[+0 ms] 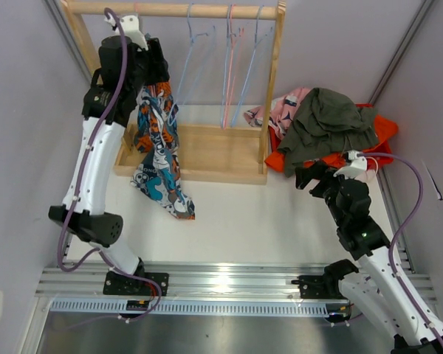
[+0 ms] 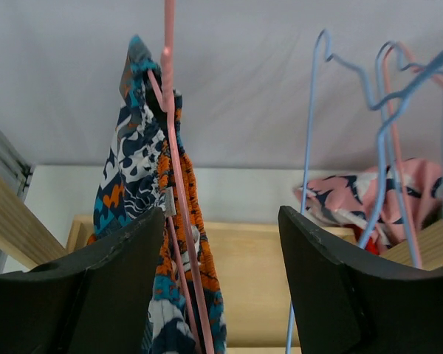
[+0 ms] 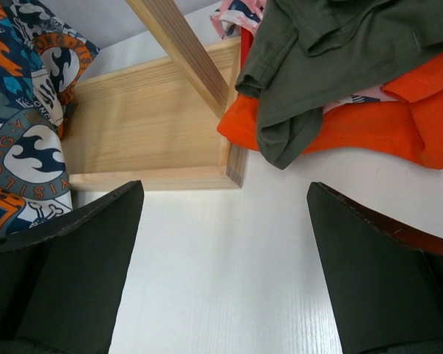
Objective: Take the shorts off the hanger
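soft printed cloth shorts (image 1: 159,147), matt bare wood rack (image 1: 214,151), thin smooth hangers (image 2: 167,22) (pink and blue coating).

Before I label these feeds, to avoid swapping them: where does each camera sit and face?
Top external: above, behind the bases, looking down at the table; left arm and right arm show.
Left wrist: up by the rail, facing outward past the left fingers at the pink hanger and cartoon-print shorts.
Right wrist: low, facing down-forward past the right fingers at the olive shorts.
Shared: all three show the cartoon-print shorts.
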Controlling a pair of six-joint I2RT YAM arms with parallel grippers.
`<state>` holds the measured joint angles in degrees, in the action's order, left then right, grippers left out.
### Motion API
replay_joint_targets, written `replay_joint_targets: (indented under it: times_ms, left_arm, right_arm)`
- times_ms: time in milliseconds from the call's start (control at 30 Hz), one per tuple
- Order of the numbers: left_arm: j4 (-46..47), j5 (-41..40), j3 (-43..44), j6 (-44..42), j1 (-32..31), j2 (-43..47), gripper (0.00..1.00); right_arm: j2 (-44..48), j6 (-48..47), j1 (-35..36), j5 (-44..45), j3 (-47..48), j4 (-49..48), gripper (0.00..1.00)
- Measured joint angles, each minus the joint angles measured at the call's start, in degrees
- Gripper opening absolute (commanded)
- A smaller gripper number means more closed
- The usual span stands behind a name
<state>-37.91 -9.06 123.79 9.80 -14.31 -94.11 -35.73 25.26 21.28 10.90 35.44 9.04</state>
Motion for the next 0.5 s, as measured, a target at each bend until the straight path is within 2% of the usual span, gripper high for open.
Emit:
replay_joint_targets:
  times_ms: [167,300,400,433,500]
  left_arm:
    - [-1.55,-2.16,0.5,0.0,0.26,-4.87,0.68]
    - [-2.34,-3.08,0.5,0.02,0.35,-5.66,0.64]
    - [-2.43,-3.41,0.9,0.2,0.37,-5.66,0.5]
    - [-2.45,-3.48,1.05,0.24,0.35,-5.66,0.37]
    - [-2.47,-3.76,1.38,0.22,0.37,-5.66,0.21]
  right_arm:
    - [1.01,-0.04,0.0,0.57,0.0,1.46,0.99]
    - [1.64,-0.26,0.0,0.9,0.0,2.51,0.99]
    - [1.66,-0.35,0.0,1.01,0.0,2.97,0.99]
    - [1.66,-0.37,0.0,1.01,0.0,3.08,0.99]
    - [1.66,-0.37,0.0,1.07,0.0,3.08,1.0]
